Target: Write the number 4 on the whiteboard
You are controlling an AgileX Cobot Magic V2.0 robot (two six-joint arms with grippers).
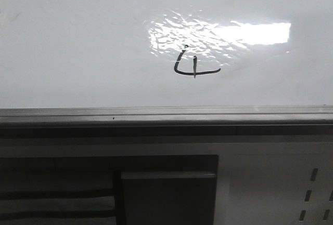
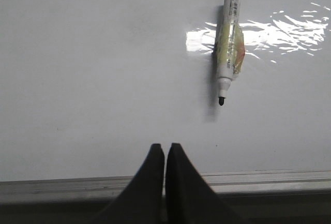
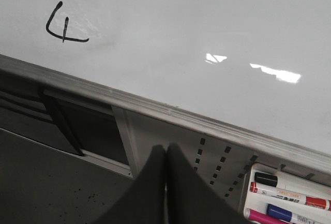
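A thin black number 4 (image 1: pixel 193 64) stands on the glossy whiteboard (image 1: pixel 78 43), just below a rippled light glare; the right wrist view shows the same number 4 (image 3: pixel 63 25) on the whiteboard (image 3: pixel 181 27). An uncapped marker (image 2: pixel 230 38) with a white body lies on the whiteboard (image 2: pixel 93 69), tip towards my left gripper (image 2: pixel 165 146), which is shut and empty over the board's edge. My right gripper (image 3: pixel 166 149) is shut and empty, off the board, in front of the grey rail. Neither gripper shows in the front view.
A grey metal edge rail (image 1: pixel 166 115) runs along the board's near side. Below it sit a dark-panelled cabinet (image 1: pixel 166 194) and a perforated grey panel (image 3: pixel 212 162). A white tray (image 3: pixel 258 171) holds several markers (image 3: pixel 289 195) in the right wrist view.
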